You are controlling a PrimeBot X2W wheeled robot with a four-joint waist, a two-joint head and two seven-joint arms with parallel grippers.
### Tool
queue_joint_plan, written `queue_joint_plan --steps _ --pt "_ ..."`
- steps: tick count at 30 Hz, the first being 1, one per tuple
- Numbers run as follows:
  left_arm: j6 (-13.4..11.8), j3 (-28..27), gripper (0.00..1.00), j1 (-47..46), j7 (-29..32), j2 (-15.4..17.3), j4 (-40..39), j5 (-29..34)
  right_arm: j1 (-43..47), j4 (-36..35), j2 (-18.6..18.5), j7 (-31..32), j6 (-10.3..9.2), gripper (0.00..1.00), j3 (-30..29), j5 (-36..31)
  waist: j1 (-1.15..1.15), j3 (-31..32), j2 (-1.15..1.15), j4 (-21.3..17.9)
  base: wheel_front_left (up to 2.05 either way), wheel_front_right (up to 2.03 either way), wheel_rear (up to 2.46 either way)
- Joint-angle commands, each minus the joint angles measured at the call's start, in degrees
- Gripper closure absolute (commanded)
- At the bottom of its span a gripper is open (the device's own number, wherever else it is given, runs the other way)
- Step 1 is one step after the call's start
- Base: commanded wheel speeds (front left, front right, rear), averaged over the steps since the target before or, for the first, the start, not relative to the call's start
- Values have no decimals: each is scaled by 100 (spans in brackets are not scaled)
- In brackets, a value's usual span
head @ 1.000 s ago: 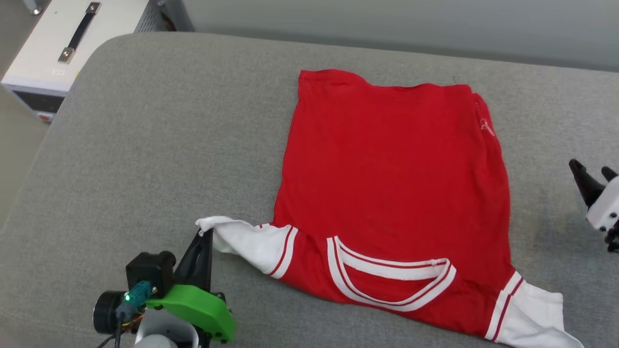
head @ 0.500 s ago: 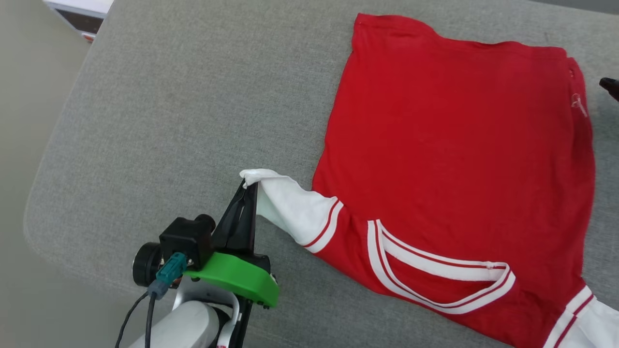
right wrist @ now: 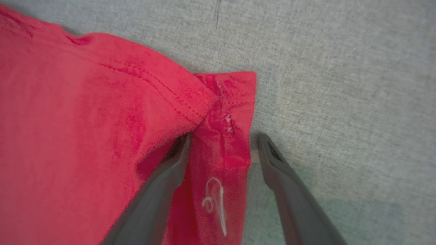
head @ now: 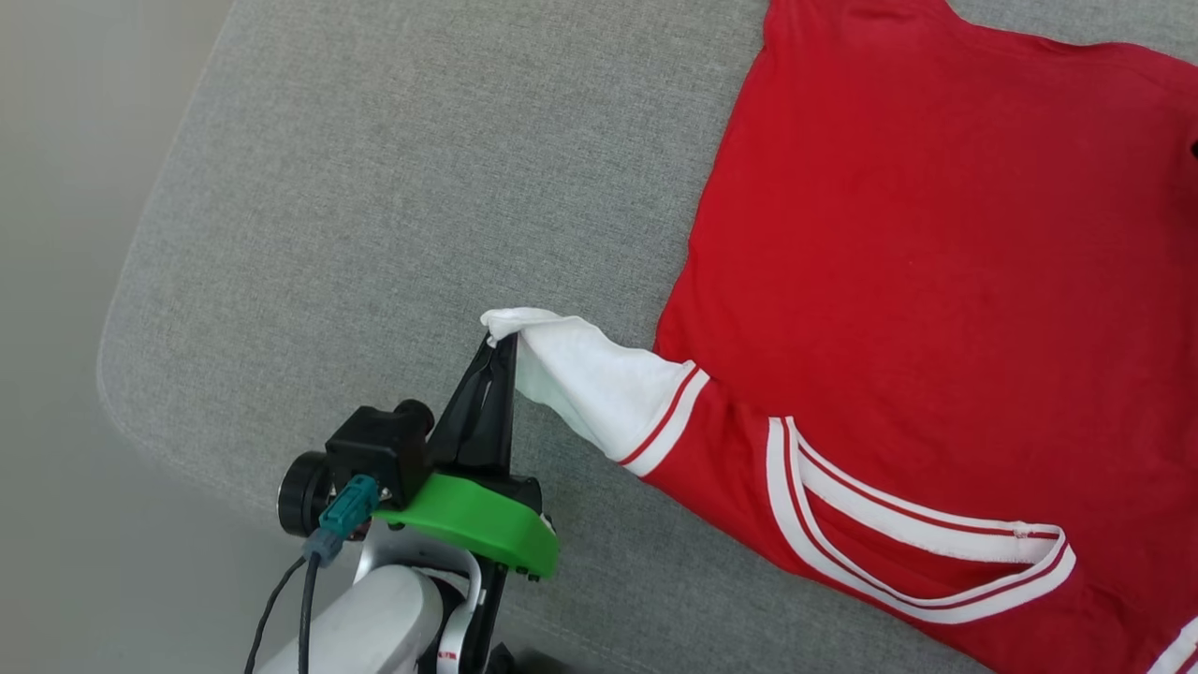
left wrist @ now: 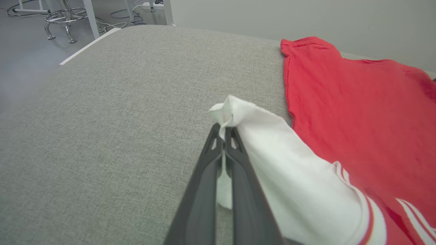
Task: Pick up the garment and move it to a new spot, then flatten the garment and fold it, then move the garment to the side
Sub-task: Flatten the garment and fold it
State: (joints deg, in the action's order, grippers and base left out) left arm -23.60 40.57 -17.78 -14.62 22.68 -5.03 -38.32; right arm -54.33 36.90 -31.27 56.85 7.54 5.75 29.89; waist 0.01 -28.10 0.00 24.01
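The garment (head: 936, 281) lies spread on the grey padded worktop (head: 374, 187), collar toward the robot and hem at the far side. Most of it is flat, but one white sleeve (head: 599, 384) is drawn out to the left and raised at its tip. The left claw (head: 505, 342) is clamped shut on that tip, with a nub of white cloth poking out past its fingers, just as it was a second ago.

The change is on the other side. A second ago the right claw stood off beside the garment's right edge, well apart from the cloth. Now the right claw (right wrist: 224, 136) is down at the far right corner, fingers spread wide. One finger rests on the red cloth and the other on the bare worktop, so the folded side edge below the hem corner (right wrist: 235, 88) lies between them — straddled, not yet pinched.

The head camera has also swung, which is why the garment sits further right in that view; the cloth itself looks unmoved.

This reads as setting up a two-point hold. Once the right claw closes, sleeve and opposite corner could be pulled apart to lift or stretch the garment flat.
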Motion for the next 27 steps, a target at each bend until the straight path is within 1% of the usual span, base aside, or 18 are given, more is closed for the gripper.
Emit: queue_joint_plan --steps 1,2,6,9,15,22,27 --pt "35 -36 100 -12 -34 -64 27 42 394 315 151 222 -5 72 114 -13 -1 14 0 -3 0 0 0" --pt "47 -49 100 -2 -34 -71 40 48 407 315 168 241 -5 100 89 16 -1 21 0 -11 0 0 0" --pt "79 -103 100 45 -36 -74 98 70 367 250 287 180 -5 100 13 73 -1 86 0 -70 0 0 0" --pt "87 -147 100 81 -36 -58 142 81 299 180 278 -1 -5 100 9 25 -1 212 0 -110 0 0 0" --pt "13 -231 100 275 -30 59 211 46 310 131 298 -554 -5 100 -269 138 -1 649 0 -299 0 0 0" --pt "-172 -377 100 630 52 285 180 -89 943 30 146 -948 -5 100 -430 211 -1 1204 0 -654 0 0 0" --pt "-260 -527 100 917 135 496 202 -258 1638 -165 59 -1149 -5 100 -548 310 -1 1514 0 -1039 0 0 0"
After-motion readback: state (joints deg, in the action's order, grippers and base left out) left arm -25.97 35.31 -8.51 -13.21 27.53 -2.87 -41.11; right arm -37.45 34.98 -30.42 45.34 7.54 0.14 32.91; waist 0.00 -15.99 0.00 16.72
